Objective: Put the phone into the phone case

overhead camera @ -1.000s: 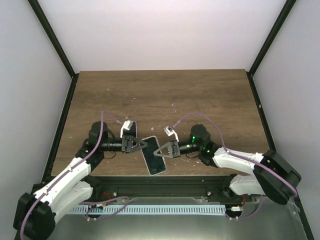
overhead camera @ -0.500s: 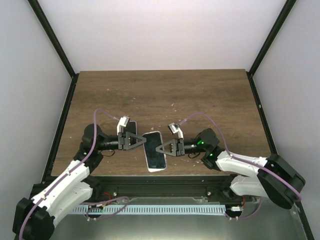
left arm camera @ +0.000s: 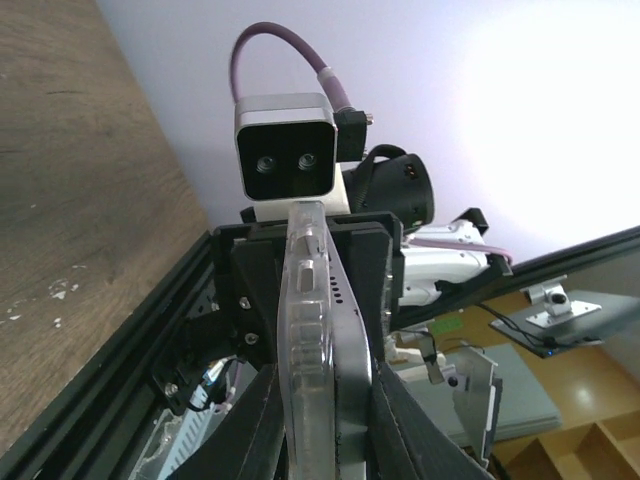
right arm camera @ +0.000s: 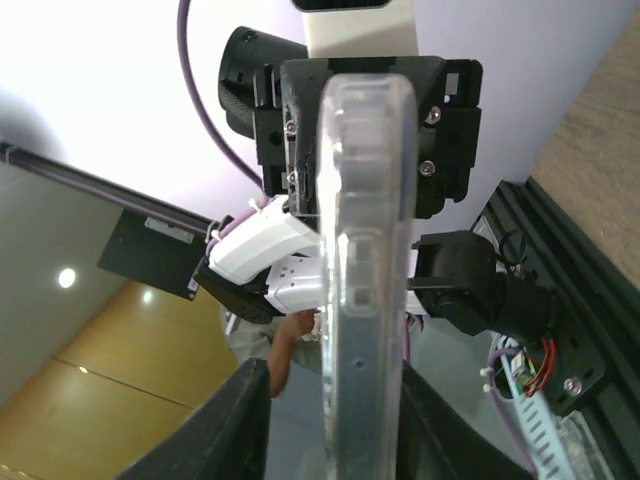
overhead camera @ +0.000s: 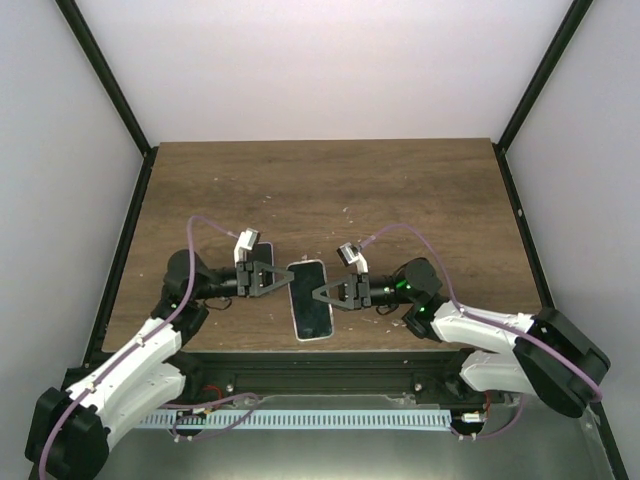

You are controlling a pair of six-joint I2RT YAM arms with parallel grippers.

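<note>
Your left claw clenches the phone case by one long side and your right claw is open around the other; the phone lies between them, long axis near-to-far, over the desk.

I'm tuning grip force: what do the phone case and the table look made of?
The phone case looks like clear glossy plastic or silicone: light passes through its edge and moulded button bumps show. Which one, I cannot tell. The table looks like dark matt wood or wood-look laminate, with visible grain.
</note>
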